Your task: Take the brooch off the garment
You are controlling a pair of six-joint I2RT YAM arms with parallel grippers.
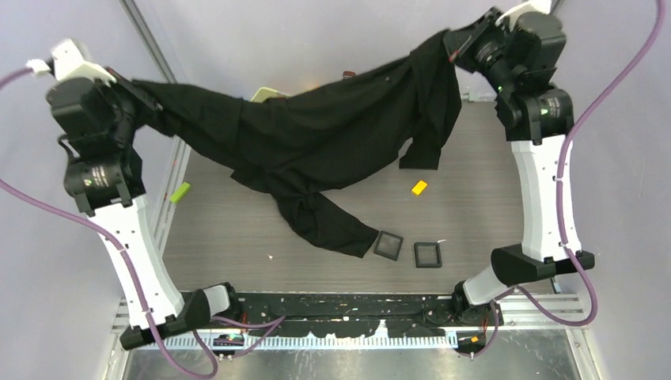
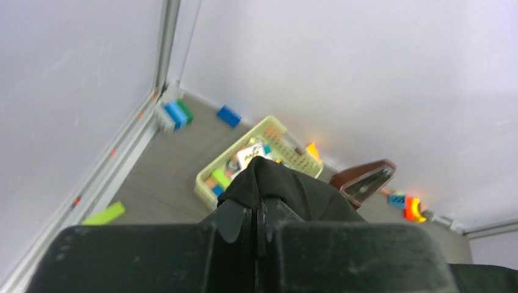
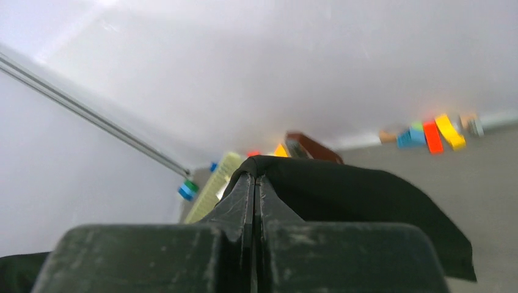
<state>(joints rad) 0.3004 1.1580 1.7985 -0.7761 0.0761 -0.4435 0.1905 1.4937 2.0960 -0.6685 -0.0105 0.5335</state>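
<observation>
Seen from above, the black garment point(image 1: 332, 134) stretched between the arms hides all but one corner of a pale basket point(image 1: 269, 93). It also swallows the fingertips of the left gripper point(image 2: 256, 210) and the right gripper point(image 3: 256, 192), and the brooch cannot be picked out anywhere on the dark cloth. In both wrist views a fold of cloth bunches over the pressed-together finger ends, each gripper's body is cut off by the bottom edge, and the coloured blocks point(image 3: 430, 135) by the far wall in the right wrist view are blurred.
</observation>
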